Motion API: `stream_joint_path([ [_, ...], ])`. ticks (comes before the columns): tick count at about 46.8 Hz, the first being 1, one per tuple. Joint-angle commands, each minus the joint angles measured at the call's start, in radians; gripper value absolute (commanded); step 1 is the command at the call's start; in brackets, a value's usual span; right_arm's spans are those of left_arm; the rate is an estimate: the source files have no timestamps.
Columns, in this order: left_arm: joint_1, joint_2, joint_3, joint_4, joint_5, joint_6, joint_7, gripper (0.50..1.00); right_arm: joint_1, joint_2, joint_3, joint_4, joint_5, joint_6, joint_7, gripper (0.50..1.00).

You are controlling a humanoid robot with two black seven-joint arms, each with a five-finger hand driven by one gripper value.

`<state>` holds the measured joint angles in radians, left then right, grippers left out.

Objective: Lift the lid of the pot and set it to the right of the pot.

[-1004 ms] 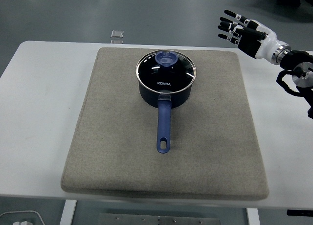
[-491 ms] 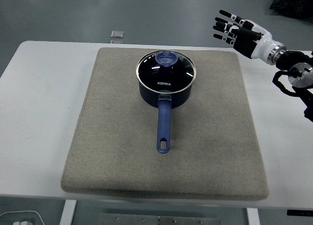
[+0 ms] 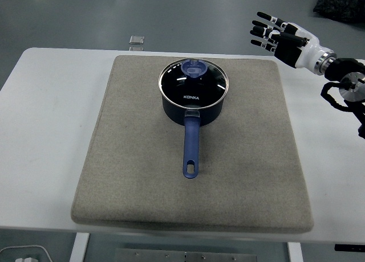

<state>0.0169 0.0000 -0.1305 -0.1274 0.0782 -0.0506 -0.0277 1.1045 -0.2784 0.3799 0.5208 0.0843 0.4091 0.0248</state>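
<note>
Your right hand [image 3: 279,37] hangs off the far right corner of the grey mat [image 3: 114,159], fingers [image 3: 263,16] spread and holding nothing, tips pointing left. The left hand is out of sight, so the right is the only one placed to work. The pot lid [image 3: 194,84] lies to the hand's left and nearer you, well apart from the fingers; its blue knob [image 3: 193,68] sits toward the lid's far edge. The lid is dark glass with a bright metal rim, seated flat on the dark blue pot [image 3: 194,109], which stands on the far-middle part of the mat on the white tabletop [image 3: 45,102]. The pot's blue handle [image 3: 191,145] gives the long axis, running straight toward the near edge, so it stays clear of an approach from the right. The lid is not yet touched. Judged from here, you need to bring the hand left and down onto the knob; bare mat to the pot's right looks free for setting the lid down.
</note>
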Motion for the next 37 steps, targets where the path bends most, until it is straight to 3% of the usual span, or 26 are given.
stream_joint_path([
  [1, 0.000, 0.000, 0.000, 0.000, 0.000, 0.000, 0.000, 1.000, 0.000, 0.002, -0.003, 0.007, -0.027, -0.003, 0.001, 0.928],
  [11, 0.000, 0.000, 0.000, 0.000, 0.000, 0.000, 0.000, 1.000, 0.021, -0.005, -0.003, 0.015, -0.118, -0.003, 0.003, 0.928],
  [37, 0.000, 0.000, 0.000, 0.000, 0.000, 0.000, 0.000, 1.000, 0.095, -0.025, -0.006, 0.183, -0.472, -0.022, 0.004, 0.928],
])
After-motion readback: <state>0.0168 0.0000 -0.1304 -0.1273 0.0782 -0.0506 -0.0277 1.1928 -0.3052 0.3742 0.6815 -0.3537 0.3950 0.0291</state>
